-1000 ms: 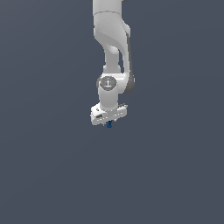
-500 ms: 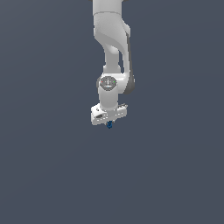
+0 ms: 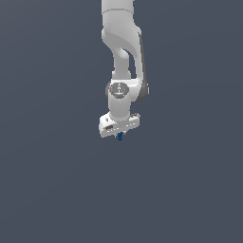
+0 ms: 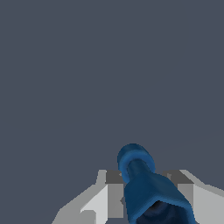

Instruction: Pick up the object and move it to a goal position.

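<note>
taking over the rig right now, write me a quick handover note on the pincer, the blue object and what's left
Pincer: shut on the blue object, fingers on either side of it in the wrist view.
Object: a small dark-blue peg, poking out just below the pincer in the exterior view; nothing visibly touches it but the fingers.
Done: the grasp is made.
Left: carry it to the goal position. No goal marker shows in either view, so confirm the target before moving.
</note>
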Action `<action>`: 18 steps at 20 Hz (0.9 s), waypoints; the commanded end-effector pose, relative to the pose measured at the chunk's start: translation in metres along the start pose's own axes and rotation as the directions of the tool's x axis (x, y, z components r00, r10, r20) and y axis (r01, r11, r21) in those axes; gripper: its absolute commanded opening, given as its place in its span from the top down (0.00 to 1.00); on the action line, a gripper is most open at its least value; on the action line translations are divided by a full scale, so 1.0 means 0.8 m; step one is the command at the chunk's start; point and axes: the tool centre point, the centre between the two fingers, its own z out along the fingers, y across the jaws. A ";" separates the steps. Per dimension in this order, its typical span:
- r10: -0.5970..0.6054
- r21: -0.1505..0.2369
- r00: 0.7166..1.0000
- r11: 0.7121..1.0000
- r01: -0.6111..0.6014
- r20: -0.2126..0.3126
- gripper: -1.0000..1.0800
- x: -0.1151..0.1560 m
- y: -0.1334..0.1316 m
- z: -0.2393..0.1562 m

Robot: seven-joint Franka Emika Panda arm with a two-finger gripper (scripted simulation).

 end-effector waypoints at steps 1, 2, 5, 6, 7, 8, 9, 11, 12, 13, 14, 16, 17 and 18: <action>0.000 0.000 1.000 1.000 0.000 -0.001 1.00 0.013 -0.001 -0.010; 0.000 0.000 1.000 1.000 0.000 -0.001 1.00 0.019 -0.002 -0.014; 0.000 0.000 1.000 1.000 0.000 -0.001 1.00 0.040 -0.004 -0.029; 0.000 0.000 1.000 1.000 0.000 -0.001 1.00 0.047 -0.004 -0.035; 0.000 0.000 1.000 1.000 0.000 -0.001 1.00 0.055 -0.005 -0.041; 0.000 0.000 1.000 1.000 0.000 -0.001 1.00 0.063 -0.006 -0.047; 0.000 0.000 1.000 1.000 0.000 -0.001 1.00 0.072 -0.006 -0.053; 0.000 0.000 1.000 1.000 0.000 -0.001 1.00 0.088 -0.008 -0.064; 0.000 0.000 1.000 1.000 0.000 0.000 1.00 0.095 -0.008 -0.068; 0.000 0.000 1.000 1.000 0.000 0.000 1.00 0.101 -0.008 -0.073; 0.000 0.000 1.000 1.000 0.000 0.000 1.00 0.107 -0.009 -0.077; 0.000 0.000 1.000 1.000 0.000 0.000 1.00 0.118 -0.009 -0.084; 0.000 0.000 1.000 1.000 0.000 0.000 1.00 0.123 -0.009 -0.087; 0.000 0.000 1.000 1.000 0.000 0.000 1.00 0.127 -0.009 -0.090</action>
